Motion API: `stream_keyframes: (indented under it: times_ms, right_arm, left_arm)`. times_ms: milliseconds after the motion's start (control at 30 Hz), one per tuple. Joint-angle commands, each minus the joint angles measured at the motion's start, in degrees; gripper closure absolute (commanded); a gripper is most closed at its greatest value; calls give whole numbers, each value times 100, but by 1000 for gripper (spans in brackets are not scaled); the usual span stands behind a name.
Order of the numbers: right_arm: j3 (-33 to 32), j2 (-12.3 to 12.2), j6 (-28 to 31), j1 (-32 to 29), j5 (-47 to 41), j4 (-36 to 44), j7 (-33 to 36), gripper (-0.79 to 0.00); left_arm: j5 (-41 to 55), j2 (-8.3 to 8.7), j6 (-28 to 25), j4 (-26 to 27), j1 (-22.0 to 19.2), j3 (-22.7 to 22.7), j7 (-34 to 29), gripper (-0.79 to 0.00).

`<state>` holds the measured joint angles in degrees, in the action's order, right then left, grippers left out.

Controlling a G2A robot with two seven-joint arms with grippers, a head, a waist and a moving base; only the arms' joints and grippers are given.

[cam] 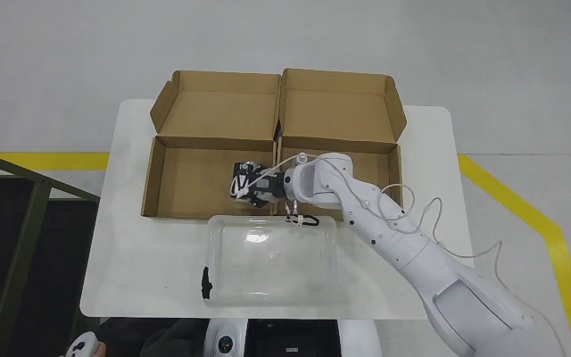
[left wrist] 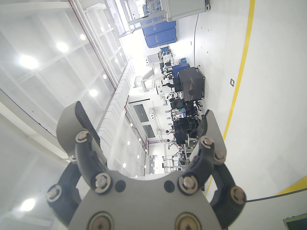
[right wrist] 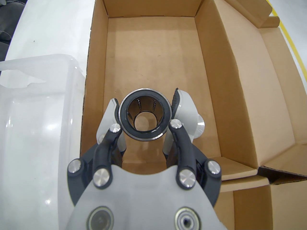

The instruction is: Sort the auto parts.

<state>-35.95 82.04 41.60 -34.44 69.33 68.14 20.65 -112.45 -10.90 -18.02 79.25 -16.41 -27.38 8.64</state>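
My right gripper (right wrist: 146, 96) is shut on a black, metal-rimmed cylindrical bearing (right wrist: 145, 135), held above the bare floor of the left cardboard box (right wrist: 153, 56). From above, that gripper (cam: 245, 181) hangs over the right part of the left box (cam: 187, 183), with the white arm stretched in from the lower right. The left gripper (left wrist: 144, 111) stands open with nothing between its fingers, pointing out at the hall.
A second open cardboard box (cam: 375, 165) adjoins the first on its right, both with lids folded back. A clear plastic bin (cam: 272, 259) sits in front of them on the white table (cam: 125, 232). A small black part (cam: 206, 284) lies at the bin's left edge.
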Motion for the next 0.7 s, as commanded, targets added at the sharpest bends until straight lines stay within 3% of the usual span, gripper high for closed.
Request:
stream_keyframes:
  times_ms: [0,500,667]
  right_arm:
    - [17,19,-2,10,10,-56,-6,0]
    - [54,120,49,44,124,-315,-6,-262]
    - [28,135,79,31,132,-331,-3,-283]
  left_arm:
    - [0,0,0,0,0,0,0,-785]
    - [0,0,0,0,0,0,0,-785]
    - [0,0,0,0,0,0,0,-785]
